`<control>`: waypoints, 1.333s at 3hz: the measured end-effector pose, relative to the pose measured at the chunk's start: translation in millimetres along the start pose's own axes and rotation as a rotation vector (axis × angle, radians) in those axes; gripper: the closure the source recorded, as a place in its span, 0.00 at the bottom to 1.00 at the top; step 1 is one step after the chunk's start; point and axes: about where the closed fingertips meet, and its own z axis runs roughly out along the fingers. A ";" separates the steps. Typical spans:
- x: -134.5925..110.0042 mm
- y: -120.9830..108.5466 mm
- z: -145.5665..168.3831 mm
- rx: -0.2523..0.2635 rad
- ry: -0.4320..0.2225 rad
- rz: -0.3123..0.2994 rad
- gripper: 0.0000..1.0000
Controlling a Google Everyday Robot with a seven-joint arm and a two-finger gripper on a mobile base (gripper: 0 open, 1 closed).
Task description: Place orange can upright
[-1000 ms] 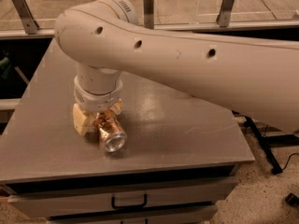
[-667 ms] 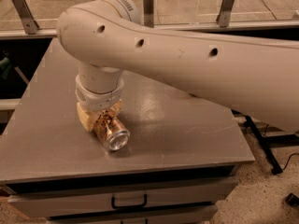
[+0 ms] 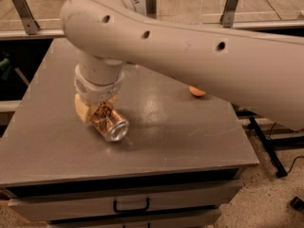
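You've got the drawer handle (image 3: 130,206) nearest, below the table (image 3: 199,148) front edge. Left of centre on the tabletop, the orange can (image 3: 113,127) lies on its side, silver end toward you. The gripper (image 3: 99,113) is directly over it, tan fingers (image 3: 81,109) clamped on the can's body (rear half hidden). Farther back, a round orange fruit (image 3: 196,92) shows under the arm (image 3: 190,46).

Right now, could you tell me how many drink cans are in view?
1: the orange can, tilted, held in the gripper over the front left of the table. The arm may hide others.
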 end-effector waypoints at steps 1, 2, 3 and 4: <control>-75.1 -25.6 -33.7 -0.011 -0.223 -0.111 1.00; -137.7 -43.6 -86.8 -0.033 -0.484 -0.202 1.00; -150.9 -45.8 -104.1 -0.003 -0.544 -0.277 1.00; -131.8 -36.7 -86.8 -0.051 -0.553 -0.295 1.00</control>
